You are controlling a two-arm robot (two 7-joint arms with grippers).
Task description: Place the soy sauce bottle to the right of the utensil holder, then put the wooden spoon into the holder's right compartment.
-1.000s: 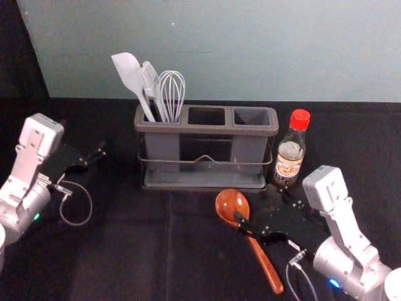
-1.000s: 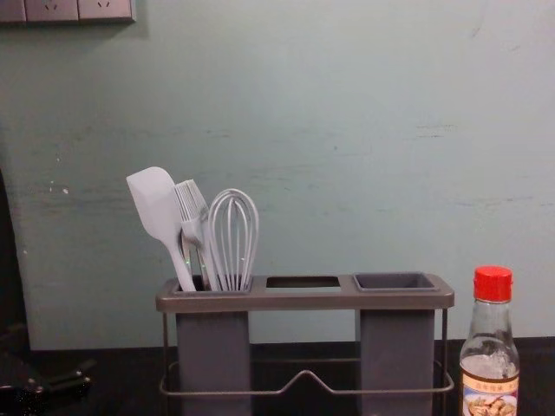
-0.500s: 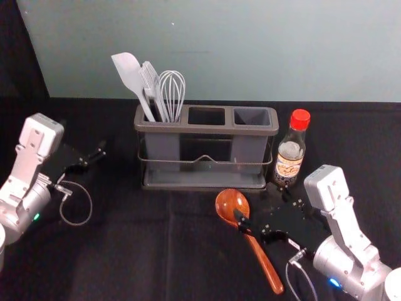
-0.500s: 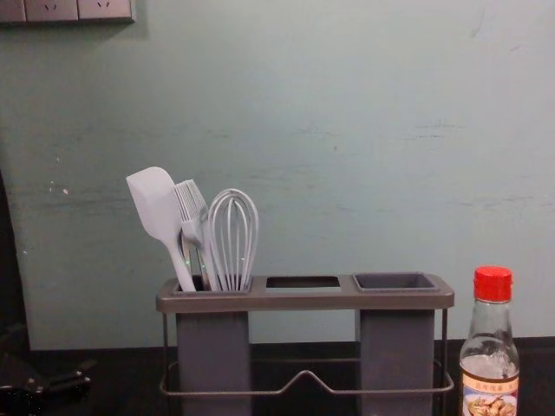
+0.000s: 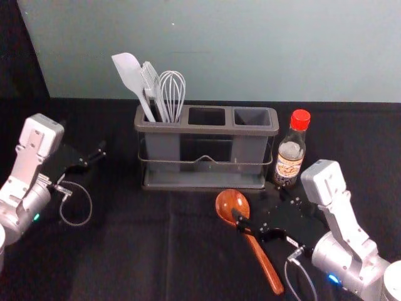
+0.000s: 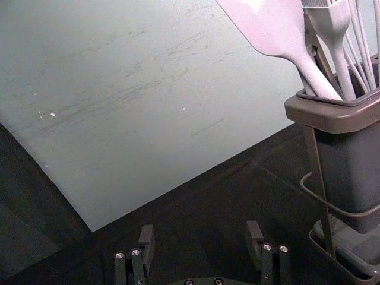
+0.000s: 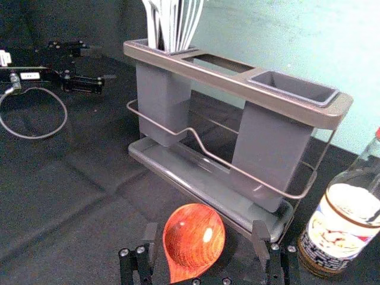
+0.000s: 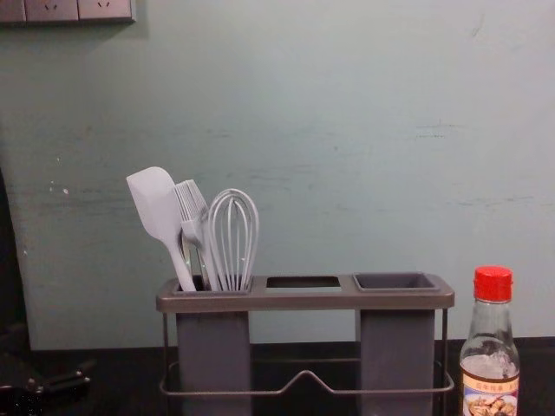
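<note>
While soy sauce bottle (image 5: 289, 162) is standing right of utensil holder (image 5: 203, 182), we're poising right gripper (image 5: 262, 205), jaws spread, by wooden spoon (image 5: 230, 201) on tabletop (image 5: 125, 257); expecting light, stiff, slick wood (lacquered, probably), favouring upper handle (image 5: 258, 253). Left gripper (image 6: 200, 230), jaws apart, idling left.

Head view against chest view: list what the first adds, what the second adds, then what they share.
Head view adds: the wooden spoon lying on the dark cloth, the open right gripper at its bowl end, and the holder's base tray.

Chest view adds: the wall socket panel, upper left.

Both share: the utensil holder with a spatula, brush and whisk in its left compartment, the soy sauce bottle right of it, and the left gripper.
</note>
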